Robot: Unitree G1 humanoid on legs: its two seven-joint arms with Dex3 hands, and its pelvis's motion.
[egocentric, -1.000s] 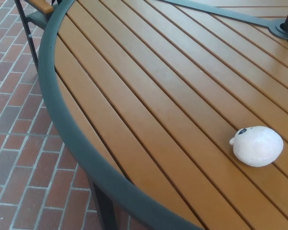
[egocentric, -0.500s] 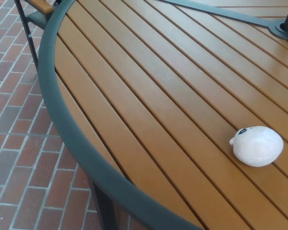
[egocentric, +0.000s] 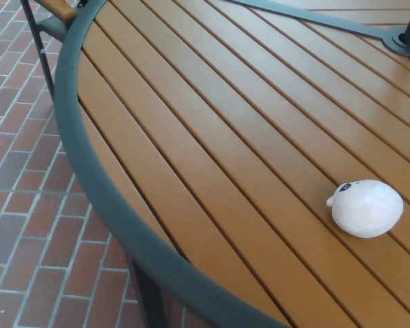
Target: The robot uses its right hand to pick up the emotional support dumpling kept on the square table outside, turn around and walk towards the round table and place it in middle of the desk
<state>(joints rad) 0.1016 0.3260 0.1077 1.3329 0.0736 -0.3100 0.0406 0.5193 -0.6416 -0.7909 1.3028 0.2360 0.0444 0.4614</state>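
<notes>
I see dumpling (egocentric: pixel 367 208) lying alone on round table (egocentric: pixel 191 137), inboard of rim; neither hand visible, finger state unknown.

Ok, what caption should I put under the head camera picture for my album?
A white plush dumpling rests alone on the slatted round table, above a brick floor.

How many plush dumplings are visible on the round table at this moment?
1. The white plush dumpling lies on the wooden slats of the round table, at the right side of the picture. Parts of the table are outside the frame.
</notes>
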